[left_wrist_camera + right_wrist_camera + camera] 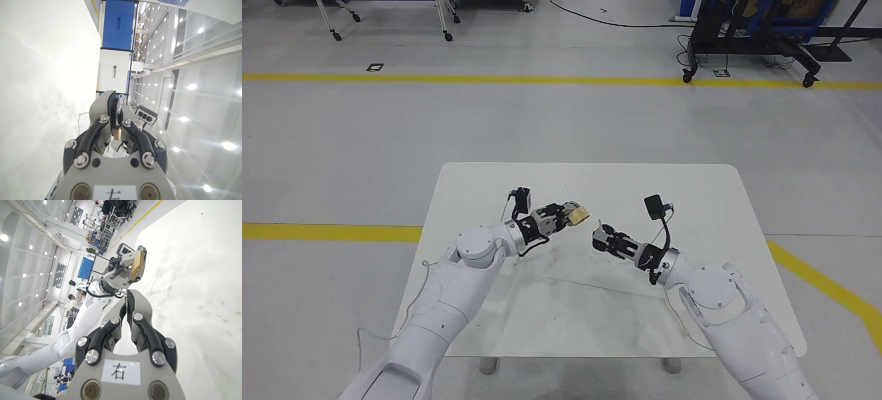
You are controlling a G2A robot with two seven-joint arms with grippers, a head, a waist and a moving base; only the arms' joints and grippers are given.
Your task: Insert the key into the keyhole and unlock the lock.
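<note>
A brass padlock (578, 214) is held above the middle of the white table (702, 200), with my left gripper (564, 216) shut on it. In the left wrist view its silver shackle (120, 103) sticks out between the fingers and the brass body (117, 134) lies behind them. The right wrist view shows the padlock (137, 264) with its keyhole end facing my right gripper (127, 295). That gripper is shut on a thin silver key (126, 289), whose tip points at the lock's underside, a short gap away. In the top view my right gripper (599, 238) sits just right of the lock.
The tabletop (189, 275) under both grippers is bare, with faint scuff marks. The table's near edge passes under both arms. Yellow floor lines (542, 78) and wheeled racks (752, 45) are far behind the table.
</note>
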